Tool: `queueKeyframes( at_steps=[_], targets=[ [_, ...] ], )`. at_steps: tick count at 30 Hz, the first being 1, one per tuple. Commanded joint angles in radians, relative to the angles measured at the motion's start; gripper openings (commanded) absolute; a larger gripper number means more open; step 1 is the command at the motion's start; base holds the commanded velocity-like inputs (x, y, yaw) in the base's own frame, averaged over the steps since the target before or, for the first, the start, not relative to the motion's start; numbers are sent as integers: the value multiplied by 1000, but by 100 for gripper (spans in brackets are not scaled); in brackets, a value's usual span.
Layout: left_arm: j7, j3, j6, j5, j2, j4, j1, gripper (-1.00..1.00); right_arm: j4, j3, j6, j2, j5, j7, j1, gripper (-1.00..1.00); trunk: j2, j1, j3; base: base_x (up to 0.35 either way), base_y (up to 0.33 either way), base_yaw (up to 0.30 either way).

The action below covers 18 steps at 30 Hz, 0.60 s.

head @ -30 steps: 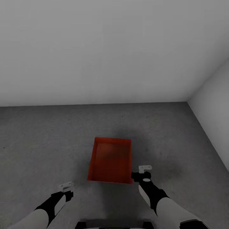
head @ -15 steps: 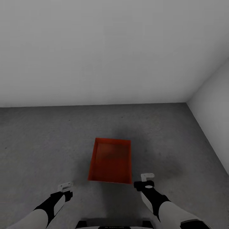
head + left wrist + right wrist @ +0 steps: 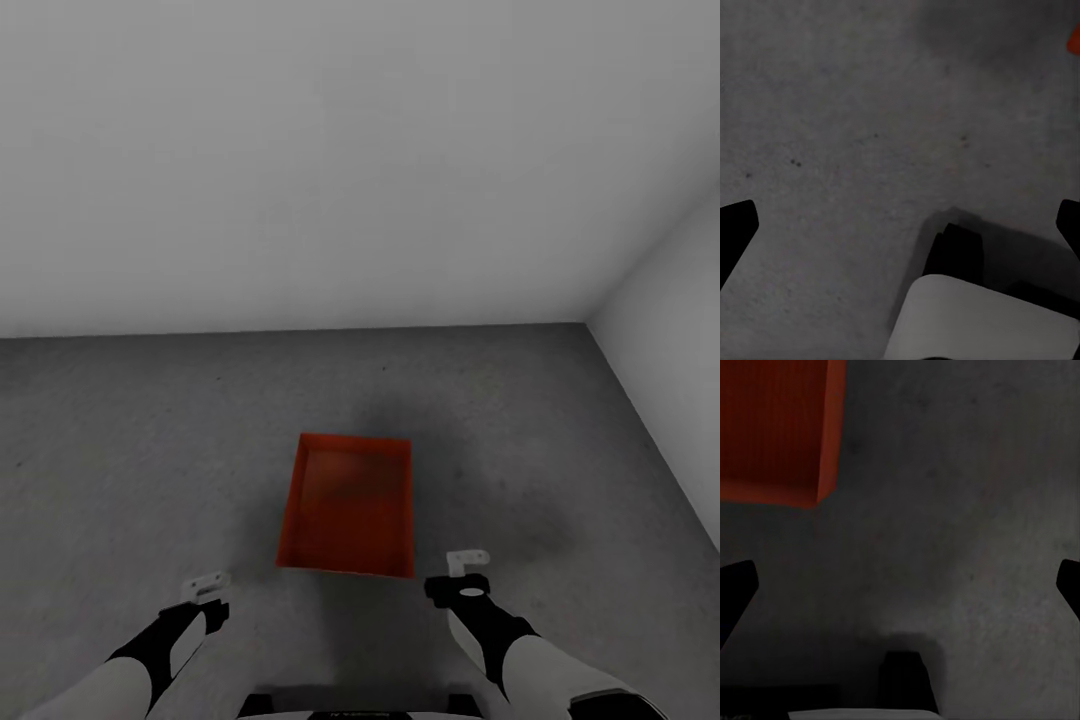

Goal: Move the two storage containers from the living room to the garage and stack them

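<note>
An orange-red storage container (image 3: 348,505) rests flat on the dark grey garage floor (image 3: 150,450), a little ahead of me near the room's corner. My right gripper (image 3: 467,561) hangs open and empty just off the container's near right corner, apart from it. In the right wrist view the container's corner (image 3: 772,427) lies ahead of the spread fingers (image 3: 736,585). My left gripper (image 3: 206,585) is open and empty over bare floor, left of the container's near end. A sliver of the container (image 3: 1074,39) shows in the left wrist view.
Plain white walls (image 3: 350,170) close the space behind the container, and a side wall (image 3: 670,340) runs along the right. Dark floor stretches to the left. My own white base (image 3: 975,319) shows below the wrists.
My right gripper has drawn back from the container's near right corner towards me. The container and the left gripper have stayed put.
</note>
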State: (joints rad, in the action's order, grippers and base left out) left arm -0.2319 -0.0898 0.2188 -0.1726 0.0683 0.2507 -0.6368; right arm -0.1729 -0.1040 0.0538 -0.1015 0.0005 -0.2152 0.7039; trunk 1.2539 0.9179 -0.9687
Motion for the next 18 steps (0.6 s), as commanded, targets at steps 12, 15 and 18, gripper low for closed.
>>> queueKeyframes(
  at_steps=[12,15,18],
  targets=[
    [-4,-2,7,-12,1,-17,0,100,3,-7,5,0,-13,-9,0,100,0,0,0,-281,0,0],
    [-4,-2,7,-11,2,-41,0,100,4,-7,5,1,-22,-9,0,100,0,0,0,-341,0,0],
    [-4,-2,7,-11,6,-54,0,100,11,-7,6,15,-26,-8,0,100,0,0,0,-342,0,0]
  ],
)
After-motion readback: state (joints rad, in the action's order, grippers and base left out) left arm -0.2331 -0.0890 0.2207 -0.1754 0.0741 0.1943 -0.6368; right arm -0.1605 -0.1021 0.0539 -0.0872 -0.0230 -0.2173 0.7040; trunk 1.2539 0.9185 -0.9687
